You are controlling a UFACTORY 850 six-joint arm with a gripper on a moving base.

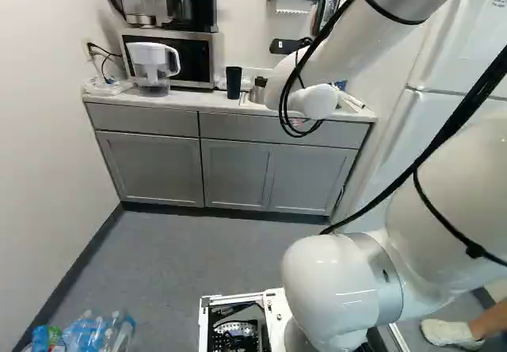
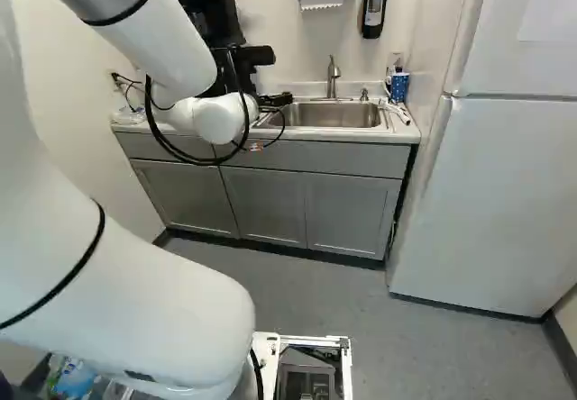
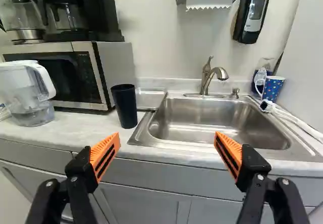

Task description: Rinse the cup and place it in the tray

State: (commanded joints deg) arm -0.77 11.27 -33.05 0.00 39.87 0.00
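Wrist view, foreground: the two orange pads (image 3: 105, 156) of the gripper (image 2: 274, 100) stand wide apart, ahead of them the sink counter. The black cup (image 3: 125, 106) stands upright on the countertop (image 3: 65, 128), between the microwave (image 3: 114, 65) and the metal sink (image 3: 217, 120); its interior is too dark to read. Behind the cup, which hides part of it, lies a shallow tray (image 3: 150, 97), near the faucet (image 3: 206, 76). A blue patterned mug (image 3: 273, 89) partly covers a bottle (image 3: 259, 78) near the sink's far corner; a white brush (image 3: 267, 106) lies before it. The pitcher (image 3: 28, 95) is cut off by the frame. Base views: the white arm (image 1: 333, 285) hides much of the sink in the left view and the cup in the right; the gripper is mostly obscured, and its pads cannot be made out there.
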